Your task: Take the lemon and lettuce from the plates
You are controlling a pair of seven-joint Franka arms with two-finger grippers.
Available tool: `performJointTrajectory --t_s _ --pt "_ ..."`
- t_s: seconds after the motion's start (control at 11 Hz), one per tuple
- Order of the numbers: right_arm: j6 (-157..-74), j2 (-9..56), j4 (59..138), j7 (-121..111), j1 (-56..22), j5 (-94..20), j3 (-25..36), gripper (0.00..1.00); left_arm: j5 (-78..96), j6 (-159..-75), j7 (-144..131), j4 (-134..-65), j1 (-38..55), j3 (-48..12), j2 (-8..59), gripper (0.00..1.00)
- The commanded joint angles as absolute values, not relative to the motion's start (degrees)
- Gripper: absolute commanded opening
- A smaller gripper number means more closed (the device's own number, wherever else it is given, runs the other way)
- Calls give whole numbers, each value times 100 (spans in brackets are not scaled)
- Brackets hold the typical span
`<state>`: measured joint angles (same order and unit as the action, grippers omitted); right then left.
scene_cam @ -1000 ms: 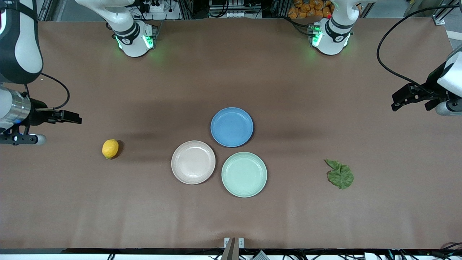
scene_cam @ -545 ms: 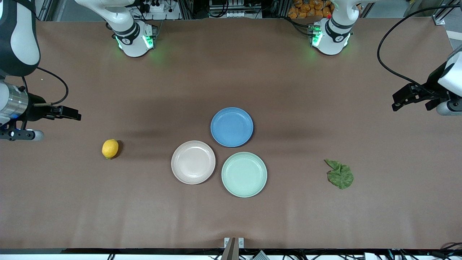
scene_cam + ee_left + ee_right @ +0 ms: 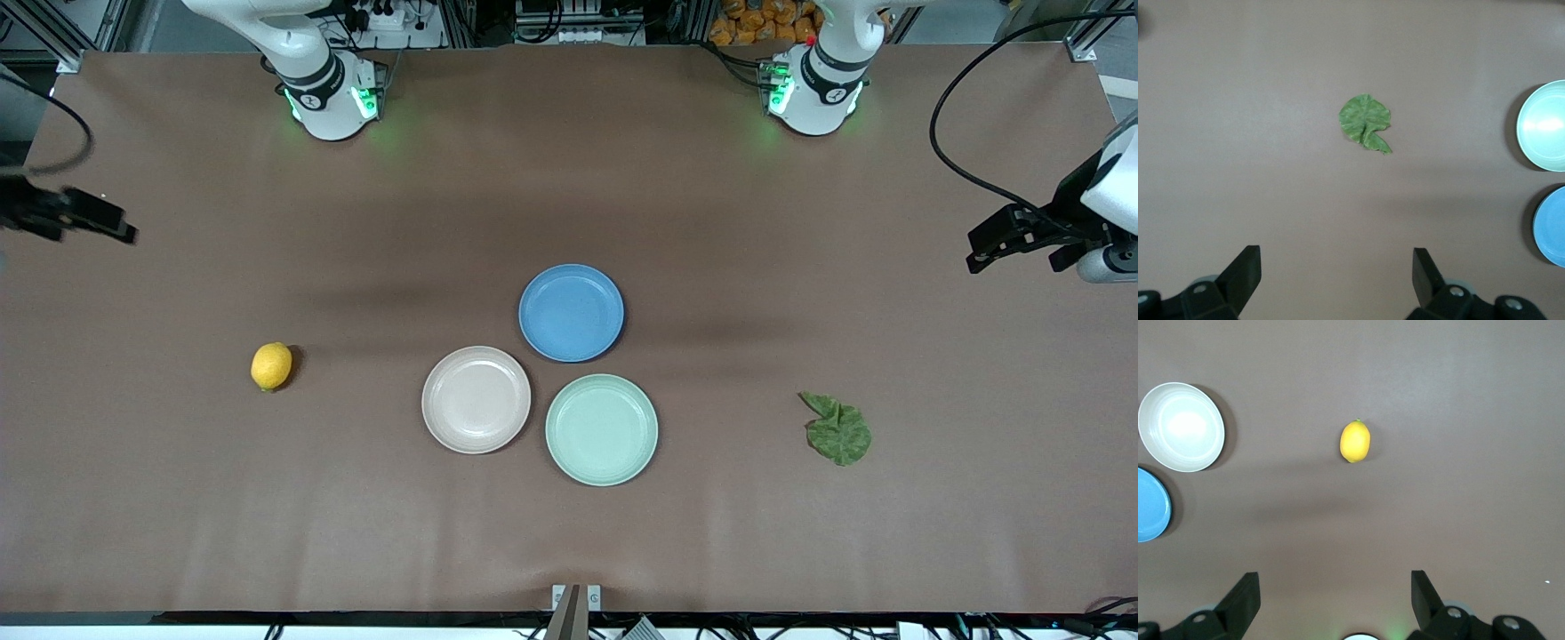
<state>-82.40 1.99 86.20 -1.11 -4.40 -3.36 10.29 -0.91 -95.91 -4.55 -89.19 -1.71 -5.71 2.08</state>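
At table centre: three bare plates, produce lying on the tabletop.
Lemon (image 3: pixel 271 365) lies toward the right arm's end, lettuce (image 3: pixel 837 430) toward the left arm's; beige plate (image 3: pixel 476 399), mint plate (image 3: pixel 601 429), blue plate (image 3: pixel 571 312). Right gripper (image 3: pixel 1335 600) and left gripper (image 3: pixel 1336 277) hover over opposite table edges, jaws apart.

A matte brown sheet covers the whole bench (image 3: pixel 569 178), lit evenly from above with soft shadows across its middle. Along the top edge stand aluminium frame rails (image 3: pixel 462 22), tangled black cables and a heap of orange objects (image 3: pixel 760 20). A black cable (image 3: pixel 965 116) loops over 1 corner.
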Motion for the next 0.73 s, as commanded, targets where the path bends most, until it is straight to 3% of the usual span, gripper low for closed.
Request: performJointTrajectory --t_s 0.0,0.27,0.64 --pt "-8042 220 8078 -360 -422 -378 1178 100 -26 -9545 -448 -8799 -185 -589 167 100" --pt "-8085 114 8112 -317 -483 -396 1152 100 -35 -9545 -448 -8798 -185 -589 176 100" --pt "-8788 210 8429 -343 -667 -325 1195 100 -18 -9545 -440 -8798 -211 -598 176 100"
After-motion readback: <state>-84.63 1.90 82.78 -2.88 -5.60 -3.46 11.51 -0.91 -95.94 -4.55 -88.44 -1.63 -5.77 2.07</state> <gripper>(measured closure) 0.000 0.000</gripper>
